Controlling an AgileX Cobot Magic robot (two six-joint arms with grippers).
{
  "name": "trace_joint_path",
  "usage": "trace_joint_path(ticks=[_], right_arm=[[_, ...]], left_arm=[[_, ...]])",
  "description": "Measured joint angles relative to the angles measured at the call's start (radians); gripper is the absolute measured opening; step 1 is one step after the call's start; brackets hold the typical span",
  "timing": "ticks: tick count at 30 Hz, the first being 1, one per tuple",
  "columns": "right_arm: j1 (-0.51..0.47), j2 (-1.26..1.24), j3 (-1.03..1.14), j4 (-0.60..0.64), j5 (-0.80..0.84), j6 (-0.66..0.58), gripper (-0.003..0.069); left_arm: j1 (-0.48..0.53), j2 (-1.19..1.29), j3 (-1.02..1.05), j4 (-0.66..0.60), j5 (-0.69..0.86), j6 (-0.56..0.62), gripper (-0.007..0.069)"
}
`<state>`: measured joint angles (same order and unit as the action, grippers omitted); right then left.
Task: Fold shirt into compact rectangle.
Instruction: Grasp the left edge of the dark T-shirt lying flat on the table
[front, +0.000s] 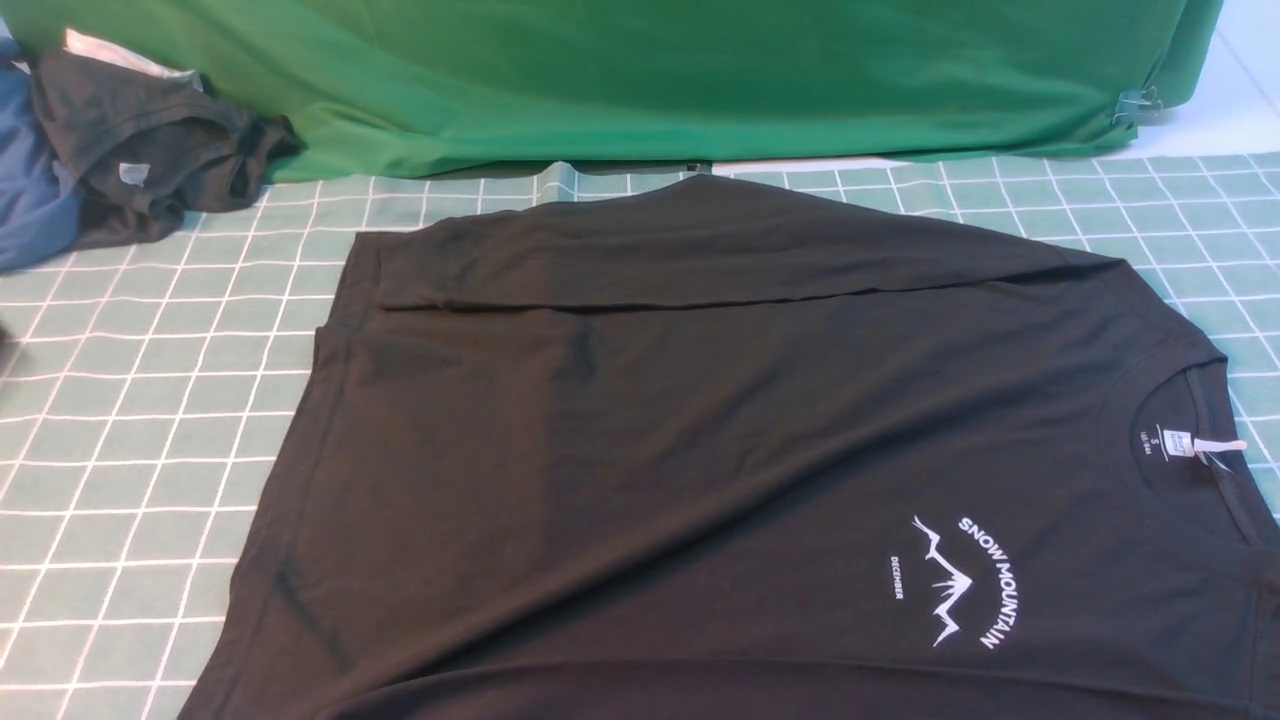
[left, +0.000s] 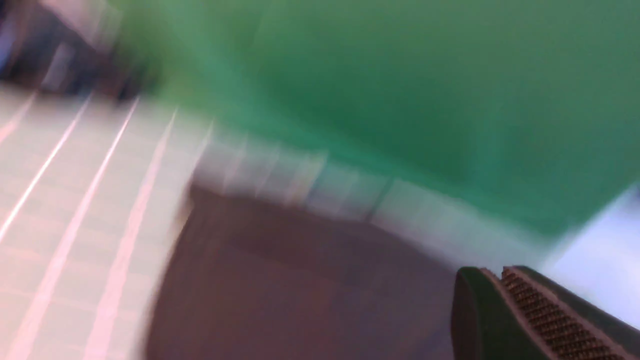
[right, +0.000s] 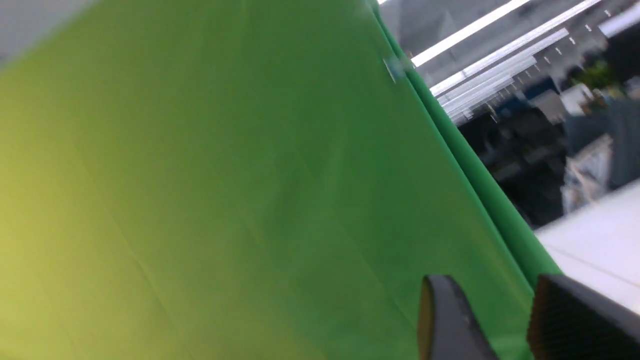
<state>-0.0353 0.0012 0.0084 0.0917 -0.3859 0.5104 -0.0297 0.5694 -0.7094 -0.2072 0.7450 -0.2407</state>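
Surface (front: 130, 450): green grid cloth. Shirt (front: 700, 420): flat, centre to right edge, collar right. Green backdrop (front: 650, 80): far edge. Grey garment (front: 150, 150), blue garment (front: 30, 200): far-left corner. Left jaws closed, empty; right jaws parted, empty.

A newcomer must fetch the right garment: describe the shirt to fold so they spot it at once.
In front of the green backdrop lies a checked tablecloth; the shirt is the big black one spread flat over its middle and right. Unlike the crumpled grey garment and the blue one heaped at the far left, it bears a white SNOW MOUNTAIN print on its chest.
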Motion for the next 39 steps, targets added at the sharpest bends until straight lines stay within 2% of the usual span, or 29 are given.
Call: trace_joint_path(ticks=[2,3,5,7,9,13,16,21,25,29,34,36,38,39], right_arm=[[0.014,0.000,-0.035,-0.030,0.042,0.023,0.0191],[0.041,0.013,-0.117,-0.092,0.139,0.036,0.0113],[0.082,0.068,-0.241,-0.179,0.293,0.029,0.0055],[0.117,0.110,-0.328,-0.214,0.373,0.006,0.0037],[0.206,0.257,-0.519,-0.251,0.598,-0.100,0.0020],[0.355,0.463,-0.687,-0.262,0.837,-0.205,0.0018],[0.455,0.562,-0.718,-0.265,0.900,-0.254,0.0018],[0.608,0.687,-0.718,-0.264,0.927,-0.266,0.0019],[0.676,0.750,-0.718,-0.264,0.917,-0.269,0.0019],[0.698,0.784,-0.718,-0.264,0.907,-0.264,0.0019],[0.704,0.786,-0.718,-0.264,0.898,-0.261,0.0019],[0.704,0.786,-0.718,-0.264,0.892,-0.261,0.0019],[0.704,0.786,-0.718,-0.263,0.878,-0.261,0.0019],[0.704,0.786,-0.718,-0.263,0.875,-0.261,0.0019]], left_arm=[[0.000,0.094,-0.012,-0.002,0.123,0.056,0.0015],[0.000,0.202,-0.005,-0.002,0.253,0.099,0.0015],[0.000,0.301,0.029,0.009,0.331,0.122,0.0011],[0.000,0.337,0.053,0.026,0.342,0.125,0.0006],[0.000,0.415,0.125,0.057,0.336,0.130,0.0002],[-0.014,0.509,0.184,0.078,0.288,0.136,0.0002],[-0.054,0.556,0.184,0.105,0.238,0.137,0.0002],[-0.148,0.639,0.174,0.157,0.144,0.114,0.0001],[-0.208,0.709,0.173,0.180,0.118,0.092,0.0013],[-0.219,0.758,0.173,0.197,0.108,0.069,0.0078],[-0.220,0.779,0.173,0.218,0.067,0.064,0.0263],[-0.220,0.779,0.173,0.221,0.052,0.062,0.0304],[-0.220,0.781,0.173,0.220,0.020,0.062,0.0402],[-0.220,0.781,0.173,0.217,0.017,0.062,0.0424]])
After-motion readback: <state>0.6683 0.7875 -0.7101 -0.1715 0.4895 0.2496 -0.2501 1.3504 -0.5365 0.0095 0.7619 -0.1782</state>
